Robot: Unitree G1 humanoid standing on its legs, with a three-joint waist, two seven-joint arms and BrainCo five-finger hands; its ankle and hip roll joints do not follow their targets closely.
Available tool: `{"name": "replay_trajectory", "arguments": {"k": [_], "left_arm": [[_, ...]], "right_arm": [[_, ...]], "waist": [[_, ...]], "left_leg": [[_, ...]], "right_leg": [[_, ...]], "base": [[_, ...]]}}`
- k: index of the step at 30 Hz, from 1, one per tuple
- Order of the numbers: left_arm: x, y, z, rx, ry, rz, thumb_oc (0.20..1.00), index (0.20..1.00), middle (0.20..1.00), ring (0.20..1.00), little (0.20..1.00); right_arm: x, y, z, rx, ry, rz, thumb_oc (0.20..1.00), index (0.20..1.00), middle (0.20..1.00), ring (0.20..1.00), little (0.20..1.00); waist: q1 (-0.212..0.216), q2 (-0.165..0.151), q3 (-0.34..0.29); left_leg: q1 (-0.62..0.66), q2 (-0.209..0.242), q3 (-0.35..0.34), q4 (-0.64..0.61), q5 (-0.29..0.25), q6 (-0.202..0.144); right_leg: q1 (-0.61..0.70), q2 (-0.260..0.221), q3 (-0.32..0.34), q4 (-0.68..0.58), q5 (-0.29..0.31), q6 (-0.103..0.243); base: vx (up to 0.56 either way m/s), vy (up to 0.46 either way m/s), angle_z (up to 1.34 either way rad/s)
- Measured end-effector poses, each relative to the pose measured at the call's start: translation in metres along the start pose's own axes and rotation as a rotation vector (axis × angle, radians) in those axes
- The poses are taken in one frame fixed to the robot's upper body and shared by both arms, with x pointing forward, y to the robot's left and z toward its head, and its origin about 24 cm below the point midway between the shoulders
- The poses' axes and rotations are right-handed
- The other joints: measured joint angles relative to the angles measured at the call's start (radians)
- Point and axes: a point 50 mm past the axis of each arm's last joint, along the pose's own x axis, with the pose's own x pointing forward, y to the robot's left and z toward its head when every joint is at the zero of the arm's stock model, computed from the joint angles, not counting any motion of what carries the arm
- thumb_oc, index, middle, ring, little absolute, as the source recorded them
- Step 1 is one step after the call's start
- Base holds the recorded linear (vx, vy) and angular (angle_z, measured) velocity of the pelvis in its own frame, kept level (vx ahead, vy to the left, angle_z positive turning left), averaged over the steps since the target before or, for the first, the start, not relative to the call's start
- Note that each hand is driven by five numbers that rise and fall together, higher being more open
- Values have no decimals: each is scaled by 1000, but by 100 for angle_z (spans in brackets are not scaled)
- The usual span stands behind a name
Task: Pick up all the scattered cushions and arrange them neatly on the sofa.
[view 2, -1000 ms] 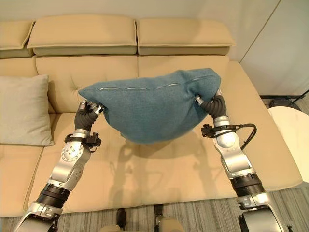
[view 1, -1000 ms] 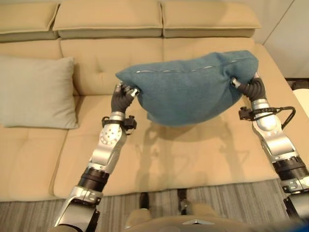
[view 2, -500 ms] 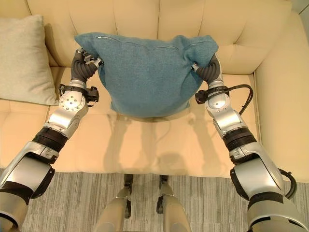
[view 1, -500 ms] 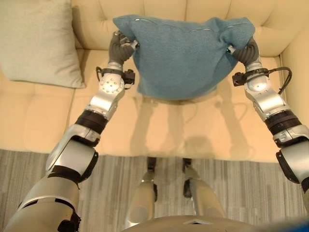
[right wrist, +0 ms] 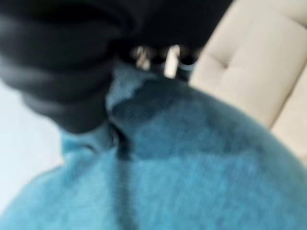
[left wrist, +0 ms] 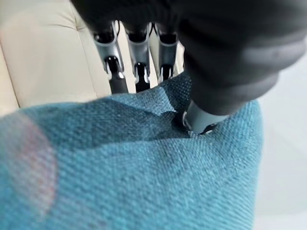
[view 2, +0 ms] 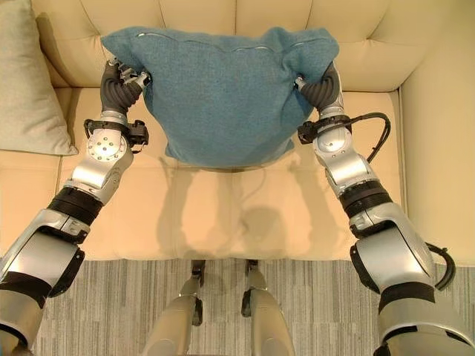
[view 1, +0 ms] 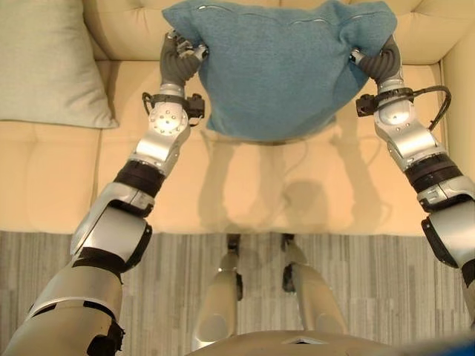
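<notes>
The large teal fabric cushion (view 1: 278, 67) hangs above the seat of the beige tufted leather sofa (view 1: 245, 193), close to the backrest, pinched at its two upper corners so it drapes flat and can be set upright; the left hand (view 1: 180, 61) clamps one corner between thumb and fingers, the right hand (view 2: 318, 87) likewise grips the other; a pale grey cushion (view 1: 44, 63), cut off at the frame edge, leans at the robot's left; the cushion's far face is hidden.
</notes>
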Motion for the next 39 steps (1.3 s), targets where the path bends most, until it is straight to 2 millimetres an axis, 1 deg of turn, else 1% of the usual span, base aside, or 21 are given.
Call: {"name": "replay_trajectory", "arguments": {"k": [3,4,5,8,10,11,13,15,17,19,21,23,24,26,27,32,34,35,36,37,39], "left_arm": [[14,3,10,32,-12,22,206,206,206,206,206],[23,3,19,61,-22,31,1000,1000,1000,1000,1000],[28,3,24,75,-27,36,1000,1000,1000,1000,1000],[39,1,36,133,-34,53,1000,1000,1000,1000,1000],[41,1,38,138,-31,61,1000,1000,1000,1000,1000],[44,1,39,180,-18,74,1000,1000,1000,1000,1000],[51,0,53,213,-41,82,1000,1000,1000,1000,1000],[59,3,69,215,-68,100,1000,1000,1000,1000,1000],[62,6,78,216,-87,112,1000,1000,1000,1000,1000],[63,15,77,232,-74,133,1000,1000,1000,1000,1000],[64,29,77,256,-69,158,1000,1000,1000,1000,1000],[64,34,78,270,-70,159,1000,1000,1000,1000,1000],[64,38,78,276,-70,161,1000,1000,1000,1000,1000],[64,57,84,305,-80,185,1000,1000,1000,1000,1000],[63,82,88,334,-81,242,1000,1000,1000,1000,1000],[57,124,99,396,-88,324,1000,1000,1000,1000,1000],[54,136,101,405,-90,333,1000,1000,1000,1000,1000],[50,141,100,411,-96,330,1000,1000,1000,1000,1000],[47,139,97,383,-110,317,1000,1000,1000,1000,1000],[39,131,87,359,-131,252,1000,1000,1000,1000,1000],[24,125,66,379,-119,168,1000,1000,1000,1000,1000]], "right_arm": [[13,-5,15,-42,-31,-18,200,200,200,200,200],[21,-10,21,-105,-32,-38,699,699,699,699,699],[24,-13,23,-147,-34,-48,1000,1000,1000,1000,1000],[33,-19,33,-243,-42,-74,1000,1000,1000,1000,1000],[33,-19,34,-261,-43,-78,1000,1000,1000,1000,1000],[35,-21,33,-301,-30,-81,1000,1000,1000,1000,1000],[40,-27,40,-322,-28,-104,1000,1000,1000,1000,1000],[46,-37,52,-343,-39,-134,1000,1000,1000,1000,1000],[49,-41,58,-348,-52,-145,1000,1000,1000,1000,1000],[49,-42,60,-355,-53,-146,1000,1000,1000,1000,1000],[50,-50,56,-358,-34,-159,1000,1000,1000,1000,1000],[50,-56,55,-359,-26,-165,1000,1000,1000,1000,1000],[50,-61,54,-359,-21,-173,1000,1000,1000,1000,1000],[49,-83,53,-342,-13,-210,1000,1000,1000,1000,1000],[46,-111,49,-344,10,-269,1000,1000,1000,1000,1000],[34,-165,40,-333,62,-391,1000,1000,1000,1000,1000],[31,-177,37,-341,78,-409,1000,1000,1000,1000,1000],[26,-184,31,-341,96,-422,1000,1000,1000,1000,1000],[23,-184,27,-319,95,-419,1000,1000,1000,1000,1000],[13,-183,11,-296,103,-390,1000,1000,1000,1000,1000],[0,-175,-16,-333,154,-306,1000,1000,1000,1000,1000]], "waist": [[3,0,-1],[2,0,-1],[1,0,-1],[8,0,-1],[12,0,-1],[14,0,-1],[14,0,-2],[16,0,-3],[16,-1,-3],[15,0,-3],[16,-1,-3],[18,-1,-3],[20,-1,-3],[22,-1,-3],[24,-1,-3],[22,-1,-3],[19,-3,-2],[18,-3,-2],[14,-4,-1],[16,-4,-2],[11,-7,-5]], "left_leg": [[-31,1,-7,-2,12,-4],[-51,2,-20,-1,17,-7],[-61,2,-23,-1,19,-8],[-85,4,-24,0,23,-12],[-89,6,-23,0,23,-12],[-95,6,-23,2,23,-12],[-121,6,-24,9,24,-12],[-158,5,-23,24,24,-12],[-179,6,-24,35,24,-12],[-185,5,-23,39,24,-12],[-186,6,-22,39,24,-12],[-186,5,-22,39,24,-12],[-186,5,-22,37,24,-12],[-188,6,-21,35,24,-12],[-185,6,-22,36,24,-12],[-173,2,-23,39,28,-8],[-159,-1,-21,38,28,-7],[-136,-4,-21,34,29,-5],[-115,-4,-21,31,29,-5],[-71,-5,-20,18,29,-5],[-13,0,-21,1,29,-5]], "right_leg": [[-29,1,-6,0,7,-8],[-45,3,-18,0,9,-11],[-52,4,-25,0,10,-12],[-75,7,-26,0,14,-17],[-80,8,-26,0,15,-17],[-85,8,-26,0,15,-18],[-107,7,-26,0,19,-24],[-136,5,-26,1,26,-27],[-152,5,-26,1,31,-30],[-157,5,-26,1,32,-31],[-158,5,-25,1,33,-31],[-159,5,-25,2,33,-31],[-161,5,-25,6,33,-31],[-170,4,-24,15,32,-31],[-170,3,-24,24,32,-31],[-163,-3,-24,40,32,-31],[-150,-6,-24,40,32,-31],[-127,-7,-23,39,32,-30],[-110,-7,-23,39,30,-27],[-71,-6,-23,38,25,-20],[-19,-6,-22,37,11,-3]], "base": [[-15,-34,8],[-22,-28,15],[-19,-22,15],[-2,-2,2],[-7,-6,-2],[0,0,0],[-8,1,2],[0,0,0],[0,0,0],[-4,18,0],[-2,16,-1],[6,16,0],[0,0,0],[0,0,0],[0,0,0],[2,0,1],[20,7,-1],[46,18,-1],[53,7,-1],[77,-16,-1],[96,-33,2]]}}
